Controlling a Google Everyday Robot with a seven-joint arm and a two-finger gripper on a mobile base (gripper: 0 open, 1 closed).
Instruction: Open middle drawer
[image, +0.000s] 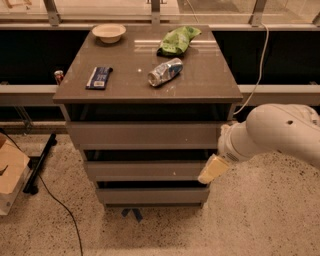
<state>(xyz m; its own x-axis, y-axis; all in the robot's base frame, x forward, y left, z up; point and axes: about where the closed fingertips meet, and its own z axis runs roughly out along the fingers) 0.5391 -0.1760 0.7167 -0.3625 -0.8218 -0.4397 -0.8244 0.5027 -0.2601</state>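
The surface (200, 87) was the glossy grey-brown top of a three-drawer cabinet, smooth enough to catch pale streaks of reflected light. On it sat a shallow cream bowl (109, 32) at the back left, a crumpled green bag (177, 40) at the back right, a silvery crushed can (165, 72) lying on its side near the centre, and a flat dark snack bar (99, 77) to the left. The cabinet stood on a speckled terrazzo floor (260, 215) before a dark recess crossed by a pale rail. A cardboard box (10, 172) sat at the left, and a thin black cable (57, 202) curved across the floor.

The middle drawer (145, 170), a flat handleless front, lay second of three, between the taller uppermost drawer (145, 135) and the lowest drawer (150, 195). The rounded white arm (280, 132) reached in from the right. Its yellowish end effector (212, 170) hung at the right end of the middle drawer's front; whether it was released or clenched could not be told.
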